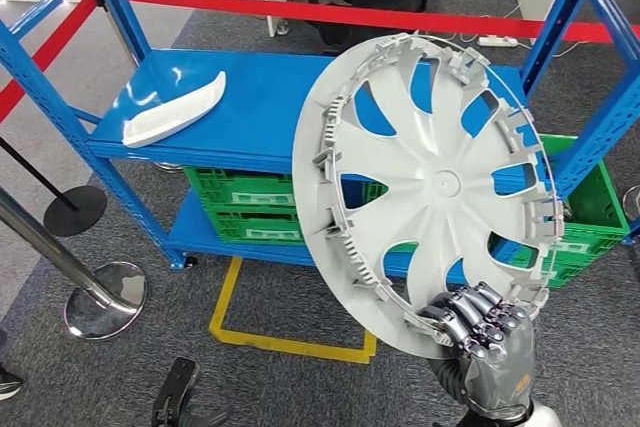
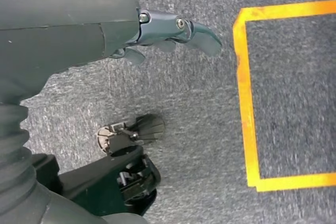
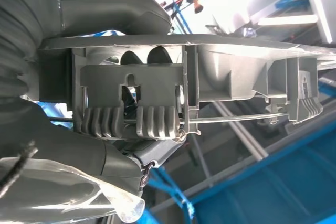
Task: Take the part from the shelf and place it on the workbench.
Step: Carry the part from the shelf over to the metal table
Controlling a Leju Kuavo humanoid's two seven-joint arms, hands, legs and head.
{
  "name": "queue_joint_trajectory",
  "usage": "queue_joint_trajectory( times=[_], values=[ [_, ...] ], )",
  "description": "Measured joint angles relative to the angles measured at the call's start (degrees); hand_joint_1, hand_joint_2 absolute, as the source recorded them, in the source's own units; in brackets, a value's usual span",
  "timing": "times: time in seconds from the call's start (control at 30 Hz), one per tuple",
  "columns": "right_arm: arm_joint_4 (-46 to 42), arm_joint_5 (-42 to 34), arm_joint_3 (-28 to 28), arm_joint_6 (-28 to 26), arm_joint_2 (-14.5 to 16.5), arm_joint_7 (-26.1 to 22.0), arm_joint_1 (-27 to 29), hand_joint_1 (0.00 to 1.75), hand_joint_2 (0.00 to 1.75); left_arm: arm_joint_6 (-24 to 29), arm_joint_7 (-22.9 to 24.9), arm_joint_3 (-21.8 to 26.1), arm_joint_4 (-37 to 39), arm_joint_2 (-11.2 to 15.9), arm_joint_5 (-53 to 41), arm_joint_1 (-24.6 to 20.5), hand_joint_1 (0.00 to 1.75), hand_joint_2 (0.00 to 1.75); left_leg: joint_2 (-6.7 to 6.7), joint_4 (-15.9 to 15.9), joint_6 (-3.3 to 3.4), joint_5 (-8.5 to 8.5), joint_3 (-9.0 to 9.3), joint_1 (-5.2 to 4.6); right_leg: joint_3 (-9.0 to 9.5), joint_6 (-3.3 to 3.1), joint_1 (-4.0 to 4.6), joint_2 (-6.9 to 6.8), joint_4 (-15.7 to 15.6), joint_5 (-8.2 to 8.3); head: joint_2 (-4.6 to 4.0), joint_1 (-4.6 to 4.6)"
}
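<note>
right robot hand gripping wheel cover

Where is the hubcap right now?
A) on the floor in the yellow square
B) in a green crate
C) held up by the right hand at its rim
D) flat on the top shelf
C: the right hand grips the lower rim of the hubcap, holding it up in front of the shelf.

Head view is bright and even, pretty sharp, with white glare patches on the blue shelf. Left wrist view is dimmer, carpet grainy and a bit soft. Right wrist view is blown out by backlight, background blurry.
</note>
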Motion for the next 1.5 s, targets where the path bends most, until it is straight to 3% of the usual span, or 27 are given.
queue_joint_trajectory(
  times=[0.1,0.13,0.17,0.23,0.3,0.37,0.4,0.47,0.5,0.57,0.63,0.67,0.7,0.73,0.8,0.87,0.9,0.97,1.03,1.13,1.17,1.2,1.23,1.27,1.33,1.4,1.5],
  values=[
    [-0.26,0.16,-0.09,0.0,0.0,0.04,0.13,1.75,1.75,0.01,0.1,-0.08,0.0,0.0,-0.07,0.02,0.0,1.75,-1.93,7.85,-0.7,-8.63,-1.47,0.2,-1.63,-1.06,0.01,0.86,0.05,2.0,0.0,-0.19],
    [-0.35,0.32,-0.16,0.0,0.0,0.08,0.24,1.75,1.75,0.01,0.17,-0.11,0.0,-0.03,-0.14,-0.01,0.0,1.75,-2.11,11.42,-0.71,-10.75,-1.88,0.2,-2.36,-1.13,0.11,1.23,0.11,2.7,0.0,-0.21],
    [-0.45,0.54,-0.26,0.0,0.0,0.14,0.44,1.75,1.75,0.01,0.27,-0.17,0.0,-0.05,-0.28,-0.02,0.0,1.75,-2.16,13.94,-0.59,-11.53,-1.74,0.19,-3.27,-1.14,0.23,1.66,0.17,3.4,0.0,-0.2],
    [-0.74,1.05,-0.44,0.0,0.0,0.34,1.08,1.75,1.75,0.0,0.53,-0.35,0.0,-0.07,-0.67,-0.06,0.0,1.75,-2.37,13.51,0.05,-9.84,0.89,0.08,-4.93,-1.12,0.52,2.56,0.24,4.66,0.0,-0.21],
    [-1.26,1.54,-0.66,0.0,0.0,0.61,1.8,1.75,1.75,-0.03,0.75,-0.55,0.0,0.02,-1.15,-0.2,0.0,1.75,-3.79,6.09,1.47,-7.47,6.49,-0.26,-6.27,-0.99,0.73,3.51,0.26,5.86,0.0,-0.18],
    [-2.02,2.06,-0.97,0.0,0.0,0.92,2.48,1.75,1.75,-0.03,1.01,-0.8,-0.01,0.03,-1.73,-0.37,0.0,1.75,-5.62,-1.69,2.53,-7.41,11.36,-0.63,-7.1,-0.49,0.66,4.34,0.13,7.11,0.0,-0.13],
    [-2.43,2.32,-1.14,0.0,0.0,1.01,2.88,1.75,1.75,0.0,1.18,-0.92,-0.02,0.02,-2.04,-0.43,0.0,1.75,-6.15,-3.65,2.73,-7.72,12.41,-0.82,-7.33,-0.13,0.47,4.69,-0.08,7.76,0.0,-0.14],
    [-3.29,2.78,-1.53,0.0,0.0,0.98,4.04,1.75,1.75,0.07,1.56,-1.23,-0.02,-0.23,-2.68,-0.52,0.0,1.75,-5.62,-4.75,2.7,-6.75,12.34,-0.94,-7.72,0.57,0.23,5.18,-0.67,8.87,0.0,-0.2],
    [-3.65,3.01,-1.79,0.0,0.0,0.96,4.66,1.75,1.75,0.09,1.69,-1.39,-0.02,-0.36,-2.99,-0.6,0.0,1.75,-5.13,-5.1,2.83,-5.93,11.89,-0.84,-8.1,0.81,0.25,4.78,-0.6,8.41,0.0,-0.13],
    [-4.24,3.43,-2.35,0.0,0.0,1.02,5.56,1.75,1.75,0.1,1.86,-1.73,-0.02,-0.52,-3.51,-0.75,0.0,1.75,-3.79,-5.64,3.18,-4.37,10.57,-0.59,-9.57,1.16,0.33,3.13,2.43,4.1,0.0,0.27],
    [-4.62,3.76,-2.74,0.0,0.0,1.13,6.03,1.75,1.75,0.1,2.03,-1.91,-0.02,-0.5,-3.83,-0.77,0.0,1.75,-2.58,-5.29,3.37,-3.22,8.73,-0.72,-11.39,1.53,0.28,2.02,9.85,-1.58,0.0,0.57],
    [-4.77,3.9,-2.89,0.0,0.0,1.2,6.27,1.75,1.75,0.1,2.12,-1.98,-0.02,-0.5,-3.94,-0.77,0.0,1.75,-1.99,-5.0,3.31,-2.69,7.74,-0.77,-11.79,1.71,0.26,1.86,13.52,-2.72,0.0,0.61],
    [-4.87,4.01,-3.02,0.0,0.0,1.27,6.51,1.75,1.75,0.1,2.19,-2.05,-0.02,-0.51,-4.07,-0.8,0.0,1.75,-1.45,-4.65,3.21,-2.18,6.71,-0.8,-11.59,1.87,0.25,1.78,16.0,-2.39,0.0,0.6],
    [-4.94,4.12,-3.11,0.0,0.0,1.38,6.73,1.75,1.75,0.09,2.25,-2.16,-0.02,-0.54,-4.2,-0.86,0.0,1.75,-1.01,-4.25,3.08,-1.75,5.71,-0.8,-10.48,1.97,0.24,1.71,16.39,-0.86,0.0,0.6],
    [-5.2,4.4,-3.25,0.0,0.0,1.86,7.17,1.75,1.75,0.03,2.42,-2.4,-0.03,-0.61,-4.5,-1.05,0.0,1.75,-0.42,-3.28,2.67,-0.97,3.8,-0.79,-5.31,2.0,0.22,1.38,11.64,1.74,0.0,0.62],
    [-5.65,4.81,-3.34,0.0,0.0,2.42,7.54,1.75,1.75,-0.03,2.61,-2.58,-0.04,-0.69,-4.81,-1.32,0.0,1.75,-0.24,-2.22,2.18,-0.18,2.35,-0.92,1.52,1.76,0.33,1.07,2.65,0.55,0.0,0.65],
    [-5.87,5.03,-3.4,0.0,0.0,2.61,7.7,1.75,1.75,-0.04,2.69,-2.66,-0.04,-0.72,-4.94,-1.43,0.0,1.75,-0.22,-1.9,1.96,0.39,1.83,-0.97,3.58,1.54,0.45,1.01,-0.51,-0.49,0.0,0.68],
    [-6.11,5.37,-3.54,0.0,0.0,2.8,8.0,1.75,1.75,-0.05,2.75,-2.8,-0.04,-0.75,-5.06,-1.48,0.0,1.75,-0.25,-1.8,1.49,1.53,1.02,-0.93,3.89,0.85,0.6,1.0,-2.48,-0.81,0.0,0.71],
    [-6.26,5.46,-3.66,0.0,0.0,2.95,8.27,1.75,1.75,-0.05,2.8,-2.86,-0.04,-0.72,-5.1,-1.33,0.0,1.75,-1.05,-0.81,0.8,-0.09,0.29,-0.68,2.73,-0.1,0.48,0.88,-2.51,0.22,0.0,0.69],
    [-6.38,5.48,-3.85,0.0,0.0,3.06,8.53,1.75,1.75,-0.05,2.85,-2.93,-0.04,-0.72,-5.12,-1.18,0.0,1.75,-2.24,8.11,-0.22,-8.37,-1.51,-0.22,0.56,-1.16,0.35,0.81,-2.1,1.93,0.0,0.5],
    [-6.39,5.49,-3.9,0.0,0.0,3.07,8.6,1.75,1.75,-0.05,2.85,-2.97,-0.04,-0.75,-5.13,-1.17,0.0,1.75,-2.27,11.58,-0.43,-9.98,-1.9,-0.07,-0.33,-1.17,0.35,0.84,-1.87,2.47,0.0,0.48],
    [-6.39,5.49,-3.93,0.0,0.0,3.08,8.64,1.75,1.75,-0.05,2.85,-3.02,-0.04,-0.77,-5.15,-1.18,0.0,1.75,-2.28,13.83,-0.56,-10.17,-1.72,0.07,-1.25,-1.13,0.34,0.87,-1.61,2.98,0.0,0.49],
    [-6.4,5.53,-3.95,0.0,0.0,3.13,8.68,1.75,1.75,-0.05,2.86,-3.08,-0.04,-0.79,-5.2,-1.2,0.0,1.75,-2.29,14.18,-0.64,-9.1,-0.77,0.2,-2.18,-1.06,0.32,0.93,-1.31,3.47,0.0,0.48],
    [-6.41,5.64,-3.96,0.0,0.0,3.22,8.72,1.75,1.75,-0.05,2.86,-3.16,-0.04,-0.79,-5.31,-1.25,0.0,1.75,-2.3,12.48,-0.66,-7.38,1.1,0.32,-3.07,-0.94,0.28,1.0,-1.01,3.92,0.0,0.46],
    [-6.57,5.99,-3.98,0.0,0.0,3.53,8.83,1.75,1.75,-0.05,2.91,-3.29,-0.04,-0.77,-5.56,-1.45,0.0,1.75,-2.73,4.96,-0.54,-5.35,6.55,0.47,-4.52,-0.47,0.25,1.17,-0.42,4.75,0.0,0.43],
    [-6.87,6.33,-3.99,0.0,0.0,3.92,8.97,1.75,1.75,-0.05,3.05,-3.35,-0.04,-0.76,-5.81,-1.61,0.0,1.75,-3.35,-1.61,-0.08,-6.09,10.44,0.33,-5.36,0.23,0.27,1.24,-0.2,5.76,0.0,0.41],
    [-7.3,6.78,-4.01,0.0,-0.01,4.6,9.23,1.75,1.75,-0.07,3.35,-3.39,-0.04,-0.81,-6.16,-1.69,0.0,1.75,-3.35,-3.58,0.96,-5.96,10.39,0.08,-6.24,1.55,0.11,1.32,-0.52,6.85,0.0,0.44]
  ],
)
